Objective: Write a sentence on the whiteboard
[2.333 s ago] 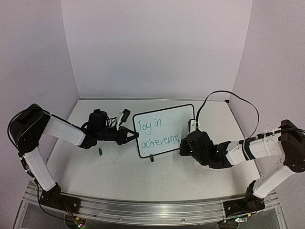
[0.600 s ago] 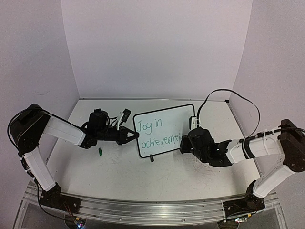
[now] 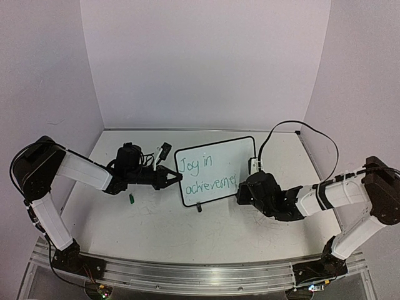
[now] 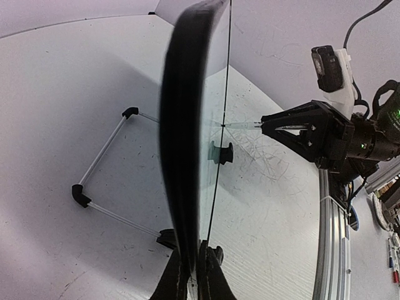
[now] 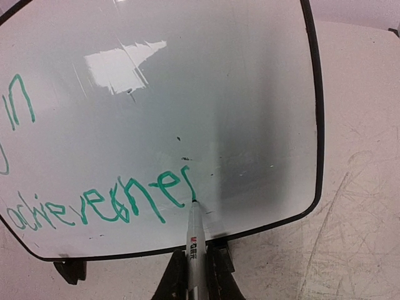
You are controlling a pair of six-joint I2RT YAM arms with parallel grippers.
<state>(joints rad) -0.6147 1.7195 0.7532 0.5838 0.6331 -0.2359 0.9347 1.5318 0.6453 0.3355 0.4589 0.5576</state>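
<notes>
Marker (image 5: 195, 247) tip sits right on the face of the whiteboard (image 5: 187, 81), at the end of the last green stroke, low down and towards the board's right side. The pen's barrel runs back between the 2 fingers of the right gripper (image 5: 195, 278), which are closed snugly on it, with almost no gap beyond the barrel itself. From above, that gripper (image 3: 244, 189) comes in at the board's lower right corner. The sentence (image 5: 100, 206) is in thin green handwriting on 2 lines: "Joy in" on top and, below it, a word starting "achieveme" that runs up to the pen tip. On the other side, the left gripper (image 4: 194, 275) has its fingers pinched shut on the whiteboard's dark rim, gripping the left edge as seen from overhead (image 3: 173, 178). The board stands on edge near the middle of the table (image 3: 156, 237), between the 2 grippers, resting on small black clip feet (image 3: 199, 207). Seen edge-on from the left wrist, a thin wire stand (image 4: 78, 195) with black corners lies on the tabletop behind it. A small dark green piece (image 3: 132, 199) lies on the table just in front of the left arm's wrist, apart from the board. The tabletop around the board is scuffed with faint grey scribbles.
</notes>
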